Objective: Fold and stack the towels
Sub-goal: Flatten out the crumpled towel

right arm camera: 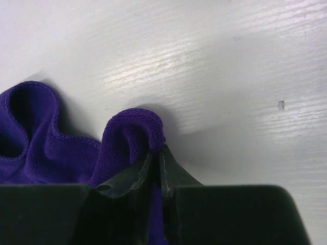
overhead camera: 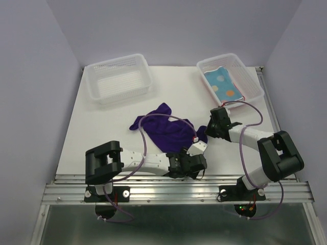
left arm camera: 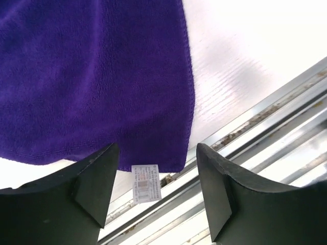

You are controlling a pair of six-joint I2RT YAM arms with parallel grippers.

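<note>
A dark purple towel (overhead camera: 163, 125) lies crumpled in the middle of the white table. My right gripper (overhead camera: 209, 130) is shut on a raised fold of its right edge (right arm camera: 135, 127), with the cloth pinched between the fingertips (right arm camera: 168, 168). My left gripper (left arm camera: 157, 148) stands open over the towel's near corner (left arm camera: 168, 153), where a small white tag (left arm camera: 146, 182) hangs. Nothing is between its fingers. In the top view the left gripper (overhead camera: 196, 155) is by the table's near edge. A light blue towel with orange spots (overhead camera: 225, 84) lies in the right basket.
An empty white perforated basket (overhead camera: 118, 79) stands at the back left, and a second one (overhead camera: 253, 81) at the back right. Metal rails (overhead camera: 173, 184) run along the near edge, right under the left gripper (left arm camera: 265, 132). Purple cables loop over both arms.
</note>
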